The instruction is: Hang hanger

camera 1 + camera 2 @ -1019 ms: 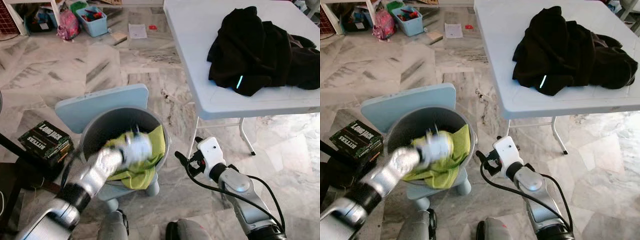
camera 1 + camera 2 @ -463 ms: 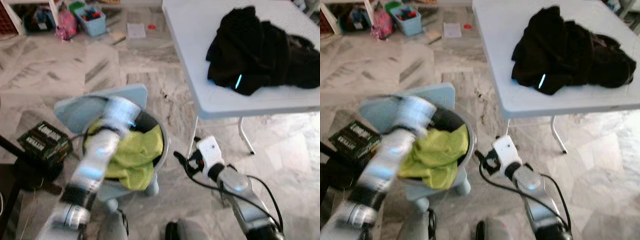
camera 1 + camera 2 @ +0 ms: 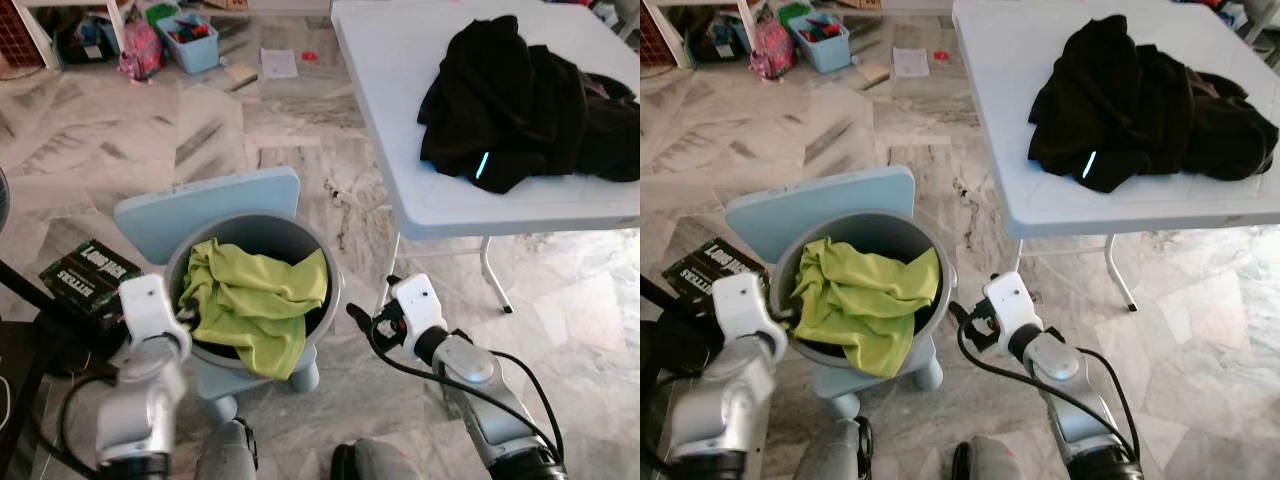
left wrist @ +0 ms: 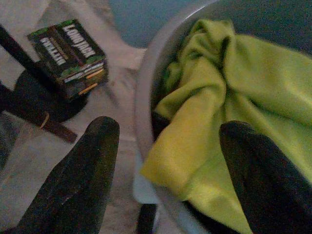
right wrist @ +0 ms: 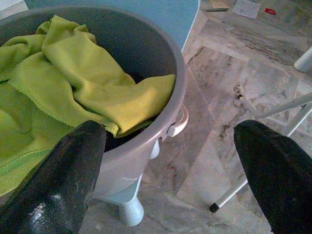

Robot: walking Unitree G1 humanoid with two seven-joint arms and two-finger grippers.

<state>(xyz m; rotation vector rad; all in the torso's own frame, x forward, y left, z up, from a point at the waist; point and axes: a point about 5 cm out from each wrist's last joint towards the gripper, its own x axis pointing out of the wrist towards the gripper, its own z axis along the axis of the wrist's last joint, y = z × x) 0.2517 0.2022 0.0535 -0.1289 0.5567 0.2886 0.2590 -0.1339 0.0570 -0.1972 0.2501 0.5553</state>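
Your left gripper, fingers spread and empty, straddles the near rim of the grey bucket holding a green cloth; your right gripper is parted beside it. No hanger can be made out; beyond, black clothing lies on the white table.

You see a smooth matt grey plastic bucket holding soft lime towelling cloth, glossy veined marble floor, and crumpled black fabric on the matt white plastic bench.

A home room: marble floor, a laundry bucket, clothes on a folding desk.
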